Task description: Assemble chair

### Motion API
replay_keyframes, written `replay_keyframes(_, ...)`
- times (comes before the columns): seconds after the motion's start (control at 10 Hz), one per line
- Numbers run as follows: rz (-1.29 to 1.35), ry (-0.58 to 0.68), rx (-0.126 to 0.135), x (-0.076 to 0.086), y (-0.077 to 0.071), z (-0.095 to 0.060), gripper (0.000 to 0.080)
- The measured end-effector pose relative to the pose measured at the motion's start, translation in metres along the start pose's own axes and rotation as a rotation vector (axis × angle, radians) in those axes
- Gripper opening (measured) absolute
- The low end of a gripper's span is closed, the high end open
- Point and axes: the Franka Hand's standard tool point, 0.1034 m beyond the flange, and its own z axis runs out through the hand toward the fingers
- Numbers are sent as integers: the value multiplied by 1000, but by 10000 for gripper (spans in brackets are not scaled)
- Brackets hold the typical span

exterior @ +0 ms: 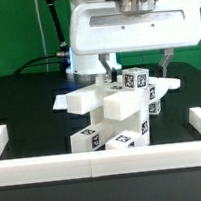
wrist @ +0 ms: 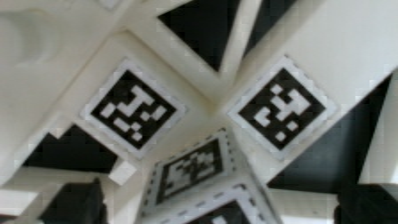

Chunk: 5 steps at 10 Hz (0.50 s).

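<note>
The chair [exterior: 120,111] is a cluster of chunky white blocks with black-and-white tags in the middle of the black table. One slab juts toward the exterior view's left and tagged posts stand at the top. My gripper [exterior: 137,66] hangs just above the cluster, open, with one finger on each side of the top tagged blocks. In the wrist view the tagged blocks [wrist: 205,120] fill the picture very close up. The dark fingers [wrist: 71,205] stand wide apart at both sides, and the gripper [wrist: 214,208] holds nothing.
A low white border rail [exterior: 96,167] runs along the front and turns back at both sides. A flat white sheet [exterior: 61,99] lies under the cluster at the back. The robot's white body [exterior: 131,30] looms right behind the parts.
</note>
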Motion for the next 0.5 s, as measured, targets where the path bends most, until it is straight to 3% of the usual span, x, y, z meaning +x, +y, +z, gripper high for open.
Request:
replay_keyframes(0.4,-252,-1,-2,-1,4,0,648)
replay_keyframes(0.5,-249,-1,-2,-1,4,0,603)
